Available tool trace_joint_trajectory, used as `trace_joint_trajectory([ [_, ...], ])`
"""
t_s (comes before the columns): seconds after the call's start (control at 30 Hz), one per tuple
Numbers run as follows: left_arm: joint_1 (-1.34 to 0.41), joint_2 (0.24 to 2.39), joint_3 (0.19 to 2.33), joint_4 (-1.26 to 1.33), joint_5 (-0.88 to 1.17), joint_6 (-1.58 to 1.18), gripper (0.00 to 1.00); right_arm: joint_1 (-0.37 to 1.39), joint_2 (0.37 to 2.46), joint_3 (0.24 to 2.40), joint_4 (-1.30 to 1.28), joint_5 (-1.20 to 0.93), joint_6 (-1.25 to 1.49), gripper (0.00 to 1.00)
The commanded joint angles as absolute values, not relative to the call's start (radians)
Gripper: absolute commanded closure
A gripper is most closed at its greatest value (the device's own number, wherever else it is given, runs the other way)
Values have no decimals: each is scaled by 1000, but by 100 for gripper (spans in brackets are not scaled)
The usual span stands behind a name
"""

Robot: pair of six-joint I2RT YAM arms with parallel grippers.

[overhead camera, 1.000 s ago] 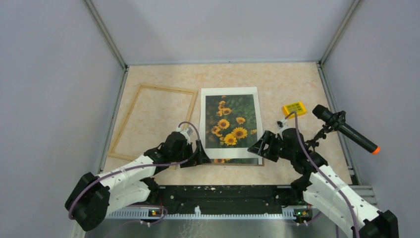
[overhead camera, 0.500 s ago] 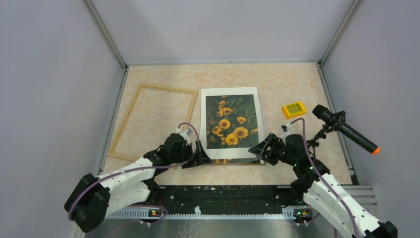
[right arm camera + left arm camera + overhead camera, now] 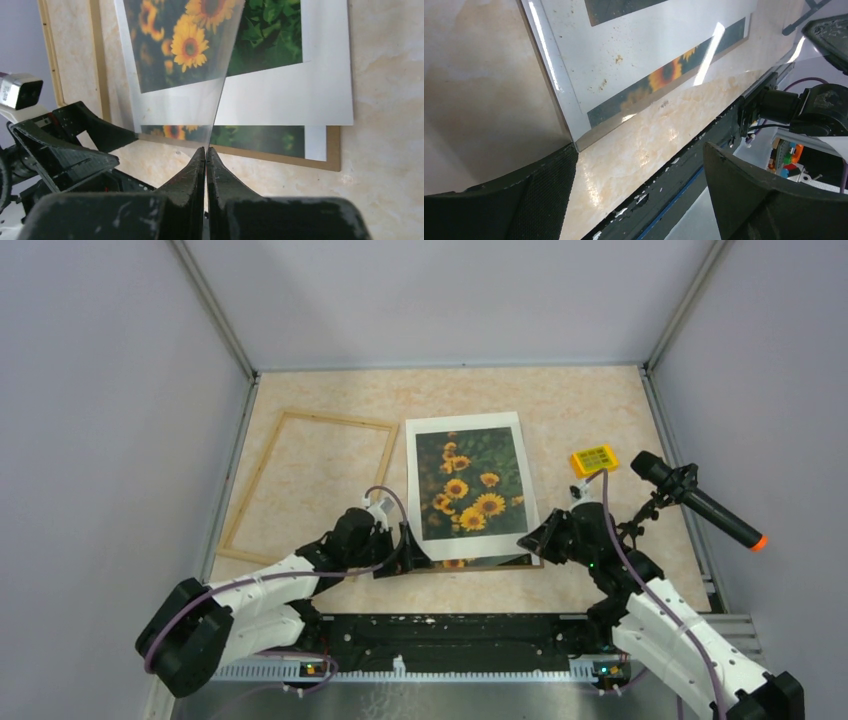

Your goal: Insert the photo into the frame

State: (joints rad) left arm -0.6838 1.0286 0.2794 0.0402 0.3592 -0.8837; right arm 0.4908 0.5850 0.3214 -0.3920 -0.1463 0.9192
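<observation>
Clamping right gripper (image 3: 206, 150) shut on clear pane (image 3: 175, 105), lower centre. Holding left gripper (image 3: 639, 150) wide open by white mat's (image 3: 425, 435) lower-left corner. Leaving photo (image 3: 470, 490) mid-picture beneath that mat, frame (image 3: 340, 421) just left.

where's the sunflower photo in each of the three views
top external: the photo sits at the centre of the picture.
left wrist: a sunflower strip of it, upper centre.
right wrist: top centre, partly behind the clear sheet.
shared landmark: the white mat border lying over it.
</observation>
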Motion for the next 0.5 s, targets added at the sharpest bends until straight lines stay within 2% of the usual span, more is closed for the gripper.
trace_joint_trajectory([
  [0.0, -695, 1097, 252, 104, 398, -871, 1, 505, 628, 466, -404, -98, 755, 100],
  [0.07, -702, 1111, 289, 90, 406, -843, 1, 505, 639, 522, -441, -67, 695, 100],
  [0.13, -703, 1102, 369, -32, 368, -779, 1, 504, 645, 575, -471, -44, 640, 100],
  [0.3, -700, 1013, 605, -358, 130, -617, 1, 505, 671, 700, -532, -38, 530, 100],
  [0.47, -683, 983, 783, -531, -67, -543, 1, 504, 686, 778, -574, -42, 486, 100],
])
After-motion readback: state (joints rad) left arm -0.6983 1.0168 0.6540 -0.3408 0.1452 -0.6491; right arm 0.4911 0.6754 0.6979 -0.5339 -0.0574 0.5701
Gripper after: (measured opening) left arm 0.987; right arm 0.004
